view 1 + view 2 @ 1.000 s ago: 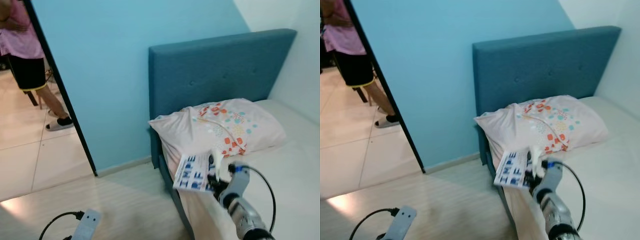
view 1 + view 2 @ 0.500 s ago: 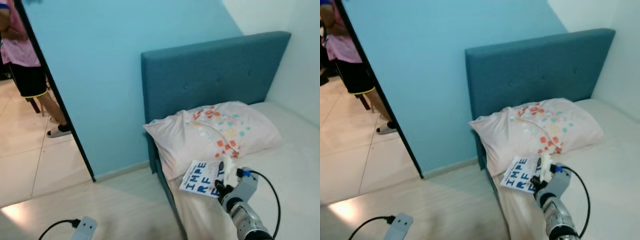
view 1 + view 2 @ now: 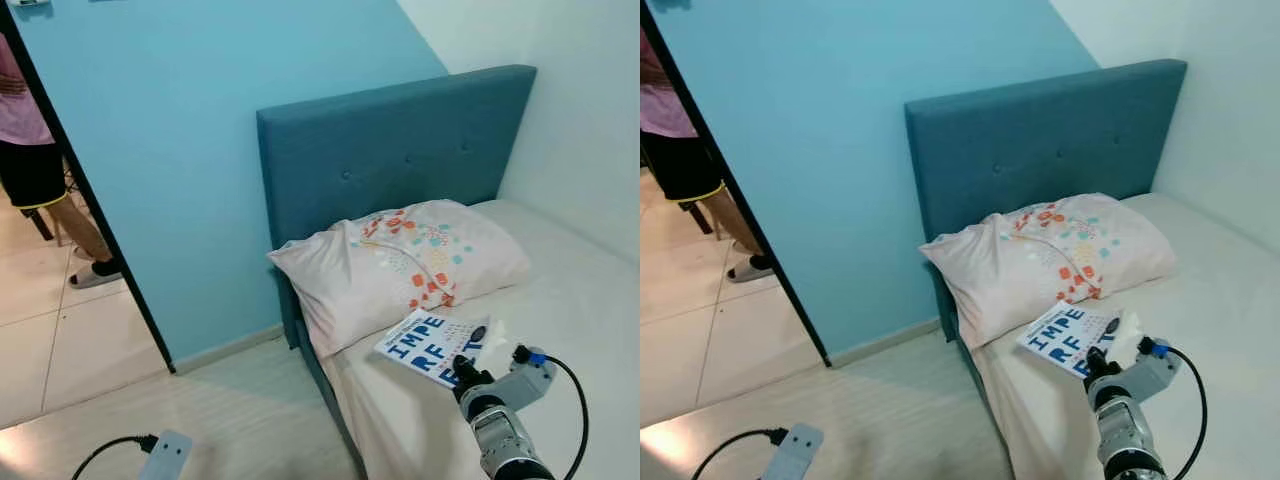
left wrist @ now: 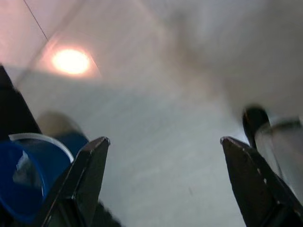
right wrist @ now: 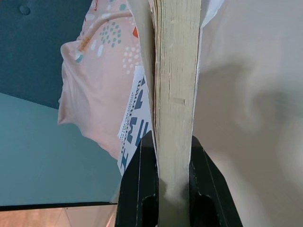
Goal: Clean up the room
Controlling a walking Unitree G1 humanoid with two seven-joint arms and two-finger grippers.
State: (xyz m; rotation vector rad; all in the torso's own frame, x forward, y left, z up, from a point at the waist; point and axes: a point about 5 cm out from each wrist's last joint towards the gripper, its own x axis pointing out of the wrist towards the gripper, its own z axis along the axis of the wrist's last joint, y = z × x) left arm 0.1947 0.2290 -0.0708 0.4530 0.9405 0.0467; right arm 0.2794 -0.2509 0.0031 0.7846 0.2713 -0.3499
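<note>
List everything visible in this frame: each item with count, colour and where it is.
book: one, white cover with blue letters, over the bed, held by the right gripper
pillow: one, pale pink with coloured spots, at the head of the bed
bed: one, cream sheet, against the walls
headboard: one, teal
blue bin: one, near the left gripper
person: one, standing in the doorway
right gripper: clamped on the book
left gripper: open, above the floor

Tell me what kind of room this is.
Most likely a bedroom. A bed with a teal upholstered headboard stands against the blue wall, a patterned pillow lies at its head, and the right end effector holds a book over the mattress.
</note>
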